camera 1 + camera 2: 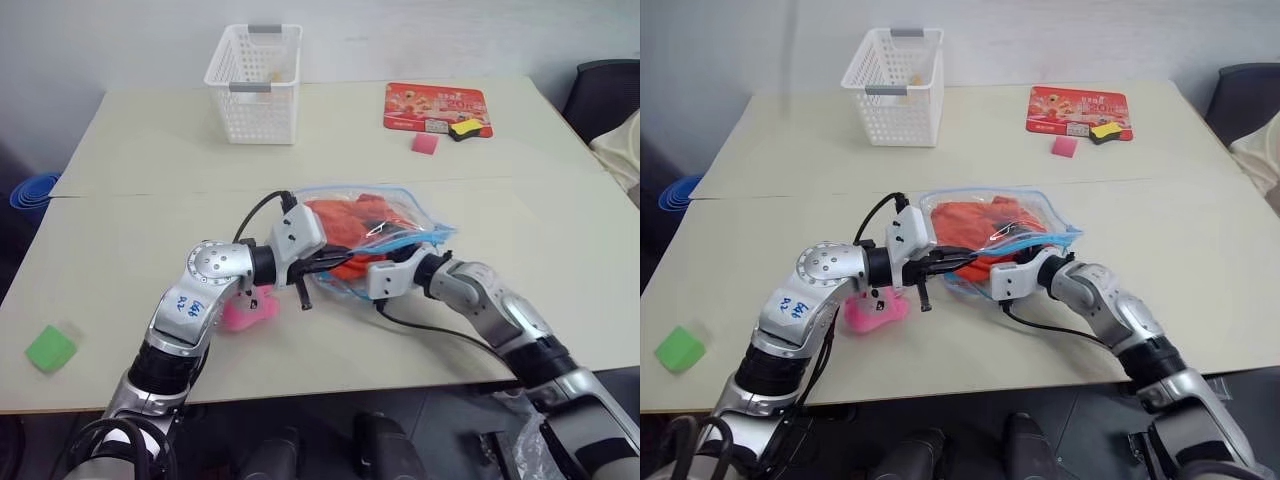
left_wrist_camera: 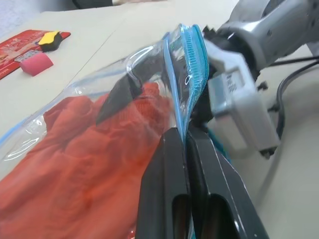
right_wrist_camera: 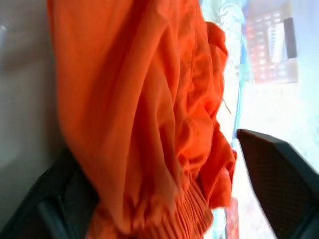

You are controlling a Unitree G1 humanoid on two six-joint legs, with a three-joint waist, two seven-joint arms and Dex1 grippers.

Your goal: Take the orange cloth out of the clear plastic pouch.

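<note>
Left wrist view shows you the left gripper pinched on the pouch's blue zipper edge, one finger of the right gripper inside the mouth over the orange cloth, bare table either side.

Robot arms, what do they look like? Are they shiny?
Yes. Both arms are shiny silver metal with black joints. Each ends in a white block and a gripper with two black fingers: left gripper, right gripper. Black cables loop off both wrists, and the left arm has blue handwriting.
</note>
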